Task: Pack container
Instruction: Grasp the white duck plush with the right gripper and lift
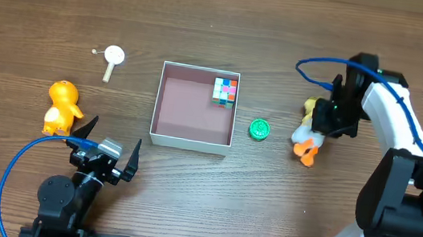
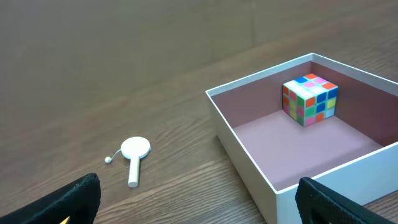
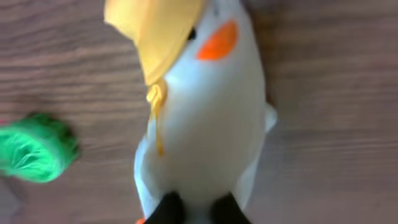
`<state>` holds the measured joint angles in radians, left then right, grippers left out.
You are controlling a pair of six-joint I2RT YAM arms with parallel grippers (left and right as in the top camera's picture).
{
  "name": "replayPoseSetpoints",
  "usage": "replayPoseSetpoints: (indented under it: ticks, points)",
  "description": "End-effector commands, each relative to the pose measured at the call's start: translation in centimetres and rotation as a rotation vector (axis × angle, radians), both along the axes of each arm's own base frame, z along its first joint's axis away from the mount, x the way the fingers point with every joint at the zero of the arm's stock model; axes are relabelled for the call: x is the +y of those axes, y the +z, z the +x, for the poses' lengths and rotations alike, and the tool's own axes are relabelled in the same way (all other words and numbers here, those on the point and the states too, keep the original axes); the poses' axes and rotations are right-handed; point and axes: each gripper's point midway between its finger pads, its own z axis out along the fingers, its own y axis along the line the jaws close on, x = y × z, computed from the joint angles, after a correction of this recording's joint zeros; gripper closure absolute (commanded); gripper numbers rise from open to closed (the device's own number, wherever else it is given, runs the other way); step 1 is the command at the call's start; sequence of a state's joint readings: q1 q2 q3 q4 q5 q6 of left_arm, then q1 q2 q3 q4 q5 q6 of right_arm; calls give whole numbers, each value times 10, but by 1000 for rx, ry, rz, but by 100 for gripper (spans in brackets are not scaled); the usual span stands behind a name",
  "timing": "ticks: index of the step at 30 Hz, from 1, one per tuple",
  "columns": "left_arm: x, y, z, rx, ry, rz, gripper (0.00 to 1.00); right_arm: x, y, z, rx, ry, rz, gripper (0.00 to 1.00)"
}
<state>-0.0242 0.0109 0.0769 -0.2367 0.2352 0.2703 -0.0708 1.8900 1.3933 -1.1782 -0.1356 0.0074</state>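
Table: a brown wooden table top [image 1: 48,1] carries all things.
Container: the shallow square box with thin white walls and dusty-pink inside [image 1: 166,105] sits near the middle of the table, just ahead of the left claw.
White duck: a white toy duck with yellow hat, orange beak and orange feet [image 1: 305,136] lies on the wood to the right of the box, outside it.
Orange duck: an orange and yellow toy duck [image 1: 62,107] lies well to the left of the box.
Right claw: the right gripper [image 3: 198,211] is over the white duck. Its two dark fingertips [image 3: 168,208] stand close together at the lower body, with white showing between. I cannot tell if they press it.
Left claw: the left gripper [image 1: 112,135] is spread wide and holds nothing.
Cube: a small many-coloured puzzle cube [image 2: 310,99] is inside the box, in a far corner.
Green disc: a small round green ribbed disc [image 1: 259,129] lies between the box and the white duck.
Paddle: a small white round-headed paddle [image 2: 134,152] lies beyond the left wall of the box, apart from it.
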Motion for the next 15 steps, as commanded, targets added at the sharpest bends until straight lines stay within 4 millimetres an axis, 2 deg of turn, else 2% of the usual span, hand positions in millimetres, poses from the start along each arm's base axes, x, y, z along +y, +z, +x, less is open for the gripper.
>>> replayPoseSetpoints:
  ticks: [1, 3, 5, 7, 8, 9, 11, 15]
  points:
    - [2, 0, 0, -9, 7, 14, 0, 27, 69, 47, -175, -15, 160, 94]
    - [2, 0, 0, -9, 8, 14, 0, 36, 115, 62, -252, 8, 182, 94]
    - [2, 0, 0, -9, 8, 14, 0, 52, 158, 68, -323, 54, 192, 93]
    - [2, 0, 0, -9, 8, 14, 0, 87, 199, 66, -393, 144, 232, 92]
    - [2, 0, 0, -9, 8, 14, 0, 106, 211, 61, -413, 199, 242, 92]
    - [2, 0, 0, -9, 8, 14, 0, 132, 218, 51, -418, 280, 255, 91]
    - [2, 0, 0, -9, 8, 14, 0, 176, 212, 24, -379, 465, 258, 90]
    - [2, 0, 0, -9, 8, 14, 0, 218, 186, -9, -341, 661, 75, 84]
